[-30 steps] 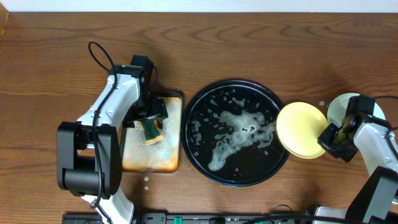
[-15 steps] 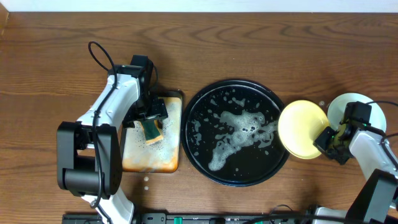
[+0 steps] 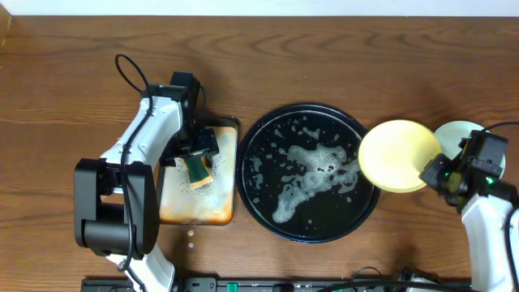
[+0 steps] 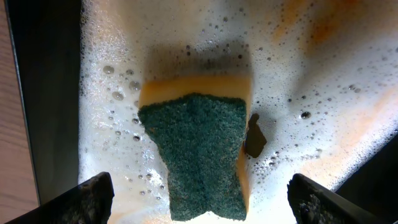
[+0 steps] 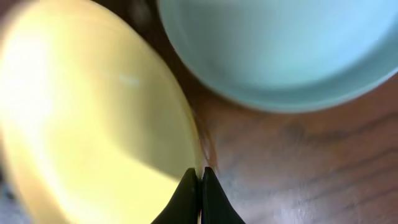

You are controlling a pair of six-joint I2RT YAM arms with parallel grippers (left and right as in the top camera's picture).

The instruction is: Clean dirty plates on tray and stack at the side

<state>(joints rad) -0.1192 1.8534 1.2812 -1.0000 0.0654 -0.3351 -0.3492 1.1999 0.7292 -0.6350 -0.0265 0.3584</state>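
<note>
Yellow plate (image 5: pixel 93 106) pinched at its rim by right end effector (image 5: pixel 200 180).

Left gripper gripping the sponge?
No. The left gripper is wide open, its fingers clear of the sponge on either side.

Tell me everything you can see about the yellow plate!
The yellow plate is small, round and pale. It looks smooth like plastic and has a shallow raised rim. No orange smear shows on it. The right gripper pinches its right edge between shut black fingers. From above, it overlaps the right rim of the black tray, next to a mint-blue plate. Whether it touches the tray cannot be told.
</note>
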